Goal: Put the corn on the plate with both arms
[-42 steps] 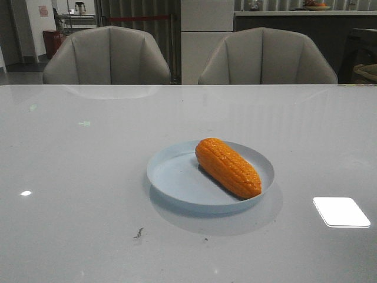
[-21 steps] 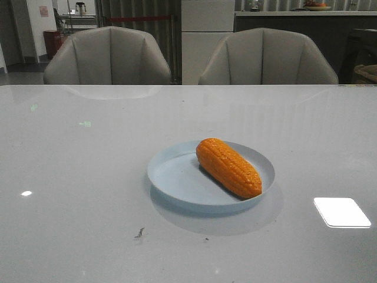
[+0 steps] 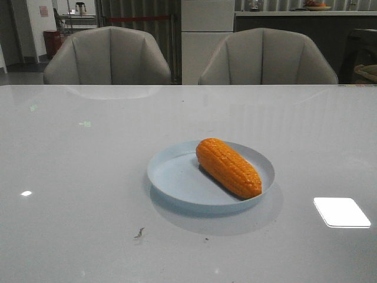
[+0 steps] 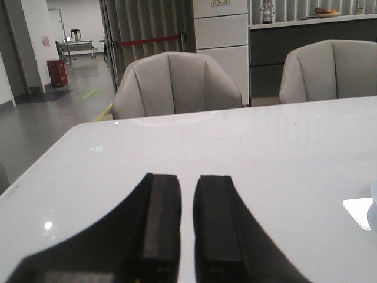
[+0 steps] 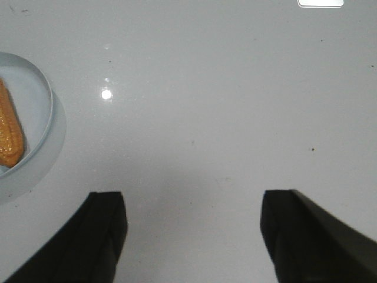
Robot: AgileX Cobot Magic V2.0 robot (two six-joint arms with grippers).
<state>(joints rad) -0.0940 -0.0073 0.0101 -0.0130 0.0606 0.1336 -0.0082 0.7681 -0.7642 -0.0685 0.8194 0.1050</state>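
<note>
Orange against pale blue: the corn [image 3: 228, 167] lies on its side in the plate [image 3: 171, 177], set diagonally, with its nearer end toward the right rim and its farther end toward the middle. The plate sits flat on the grey glossy table [image 3: 76, 206], a little right of centre in the front view. I judge the placing itself complete, since the cob rests wholly within the rim and nothing holds it.

Neither arm shows in the front view, so I read both as drawn back to my side of the table. The left gripper [image 4: 188, 218] points nearly level over bare table well left of the plate, fingers [image 4: 162, 218] brought almost together with only a thin slit between them and nothing in it. The right gripper [image 5: 194, 230] has its fingers spread wide and empty, looking down on bare table, with the plate's rim [image 5: 50, 112] and one end of the corn [image 5: 9, 132] at the edge of its view. That spread suits a release just beside the plate; that is my inference only.

Points of poor visibility: both wrist views cut the fingers off at the frame, so I cannot see their bases. The left view shows only a pale sliver at its edge, possibly the plate's rim. The underside of the corn is hidden, so I cannot tell whether it could roll.
</note>
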